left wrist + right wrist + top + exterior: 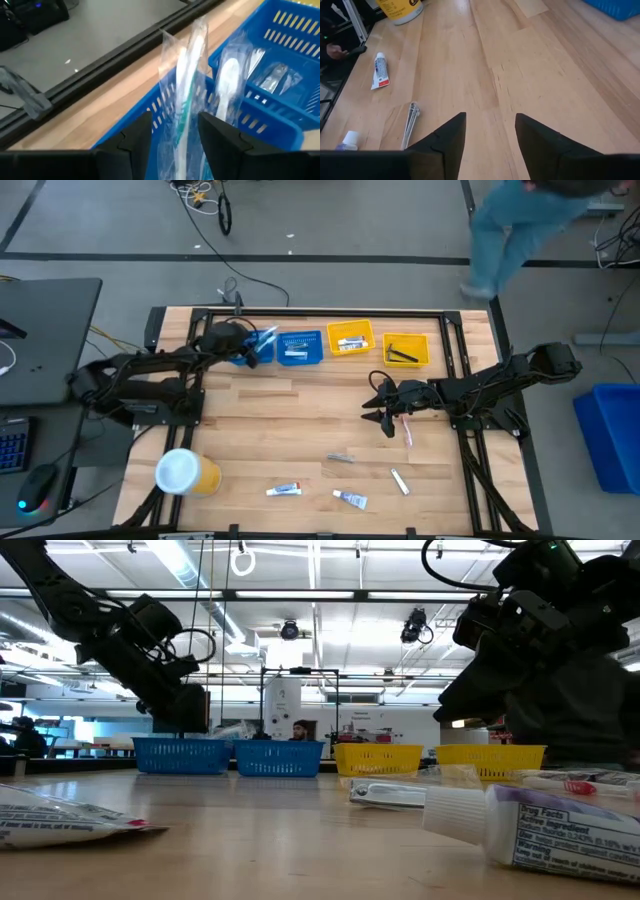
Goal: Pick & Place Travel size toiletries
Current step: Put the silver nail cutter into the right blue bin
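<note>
Nearest the low camera: toothpaste tube (pixel 520 825) lying on the counter (pixel 300 420), cap toward the middle. Left pincer (pixel 175 132) over the leftmost blue tray (pixel 280 60), fingers spread; a wrapped toothbrush (pixel 187 90) stands between them, leaning on the tray rim. Right pincer (pixel 490 132) spread above bare counter, mid-right; pink toothbrush (pixel 407 430) just beside it. Nail clipper, further tubes (pixel 284 490) toward the front edge.

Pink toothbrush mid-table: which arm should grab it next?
Right, probably. The right gripper hangs open beside the pink toothbrush, holding nothing. The left gripper is far off over the leftmost blue tray, fingers apart around a wrapped toothbrush.
</note>
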